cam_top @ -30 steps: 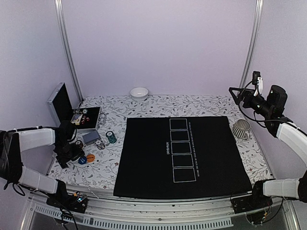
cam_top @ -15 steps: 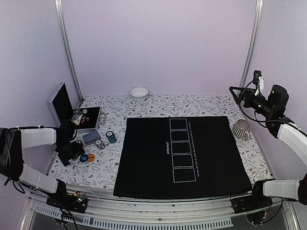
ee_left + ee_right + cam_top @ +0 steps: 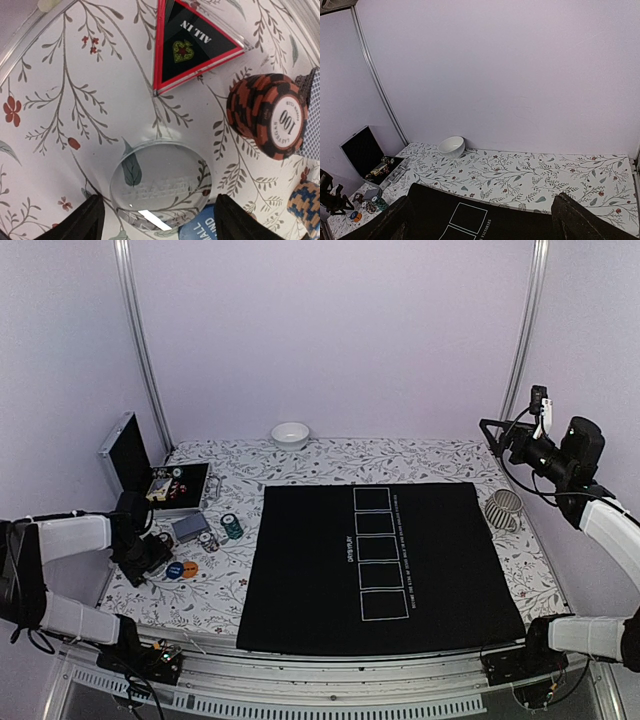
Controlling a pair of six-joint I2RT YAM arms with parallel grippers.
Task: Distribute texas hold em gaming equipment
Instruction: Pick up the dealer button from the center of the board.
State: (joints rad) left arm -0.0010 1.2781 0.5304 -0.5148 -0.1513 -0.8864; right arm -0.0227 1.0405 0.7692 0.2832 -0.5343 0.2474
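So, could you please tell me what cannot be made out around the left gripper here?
Blue disc, left wrist view: lettering cut off by the bottom edge.
Playing cards, left wrist view: cut off by the right edge, count unknown.
Clear disc, left wrist view: engraving too faint to read.
Open case, top view: contents too small to identify.

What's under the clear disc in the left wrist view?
The clear disc lies flat on the floral tablecloth; the leaf print shows through it, nothing else. Its lower-right edge meets a blue button disc; whether they overlap cannot be told.
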